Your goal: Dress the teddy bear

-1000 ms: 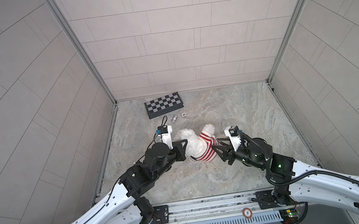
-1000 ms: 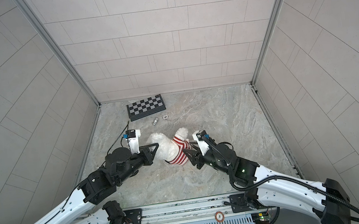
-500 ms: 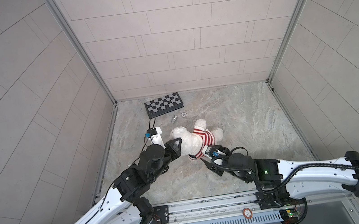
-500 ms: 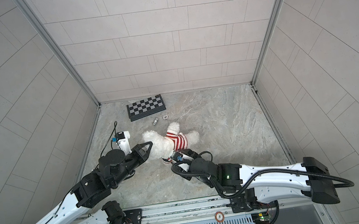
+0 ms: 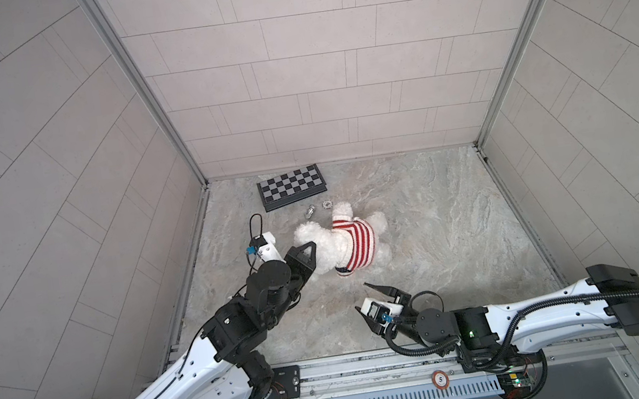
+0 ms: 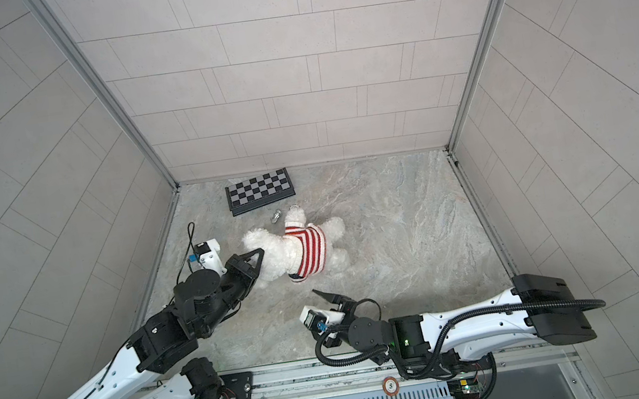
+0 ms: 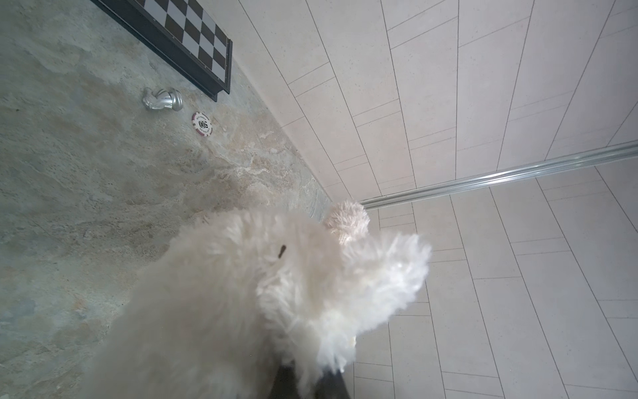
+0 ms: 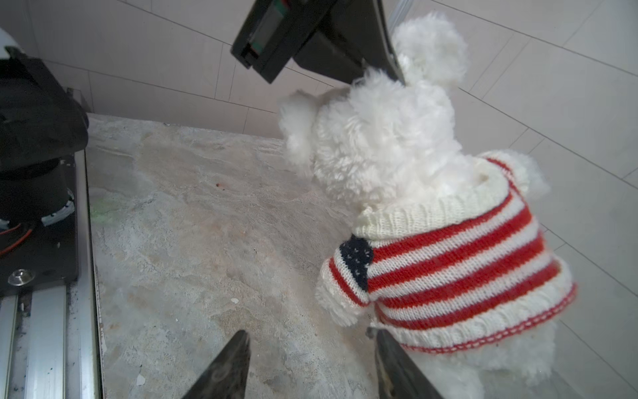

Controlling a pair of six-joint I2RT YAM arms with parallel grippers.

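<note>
Now our left gripper (image 5: 309, 252) is pinched shut on fur at the head of the teddy bear (image 5: 326, 250), which is mid-table on the marble tabletop (image 5: 460, 232), the striped sweater (image 5: 357, 243) already over its torso. Our right gripper (image 8: 310, 340) stands open and empty near the hem. We judge dressing nearly done; next, we tug the hem straight.

3 pale tiled walls (image 5: 316, 62) — marbled grey stone floor (image 5: 440, 235), evenly lit.
</note>
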